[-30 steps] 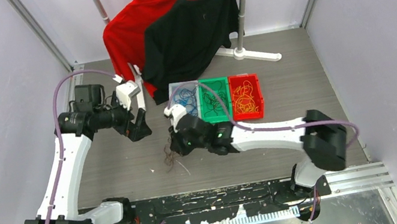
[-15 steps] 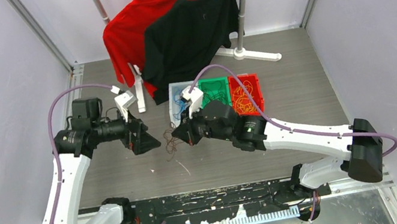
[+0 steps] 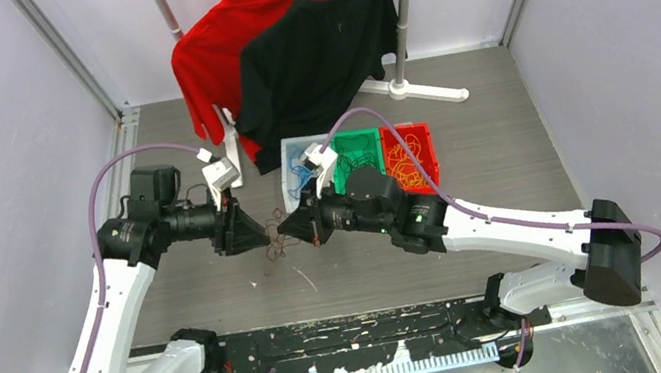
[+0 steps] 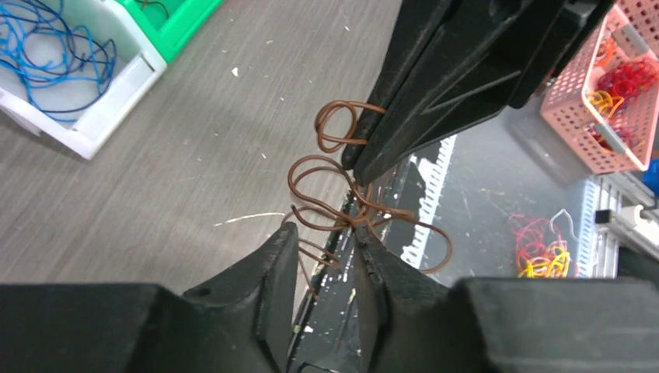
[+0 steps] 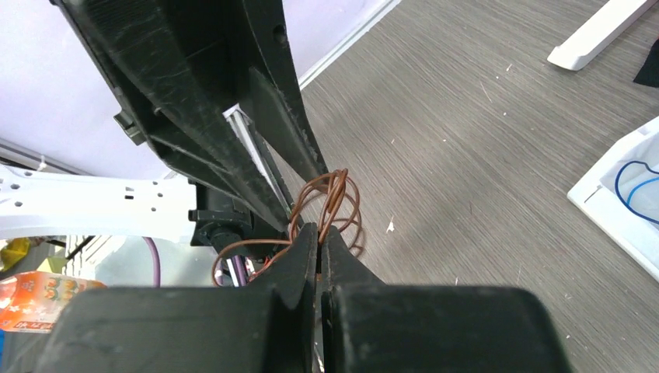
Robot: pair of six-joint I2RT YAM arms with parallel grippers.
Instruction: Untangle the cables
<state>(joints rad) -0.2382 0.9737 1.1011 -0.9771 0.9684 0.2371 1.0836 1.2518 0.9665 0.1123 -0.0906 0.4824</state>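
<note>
A tangle of thin brown cables [image 3: 273,248] hangs well above the table between the two grippers. My right gripper [image 5: 319,231] is shut on a few of its loops [image 5: 336,196]; it comes in from the right in the top view [image 3: 296,227]. My left gripper [image 4: 325,233] faces it from the left [image 3: 251,231]. Its jaws stand partly apart with brown strands [image 4: 326,221] running between the tips. More coils [image 4: 336,128] hang beside the right gripper's fingers [image 4: 412,109].
Behind the grippers stand a white bin with blue cables [image 3: 300,164], a green bin [image 3: 357,155] and a red bin [image 3: 411,161]. A rack with a red shirt [image 3: 207,50] and a black shirt [image 3: 314,52] stands at the back. A pink basket [image 4: 622,116] lies off the table.
The right gripper lifted the brown tangle off the table and carried it up. The left gripper moved right to meet it, and its jaws narrowed around the strands.
</note>
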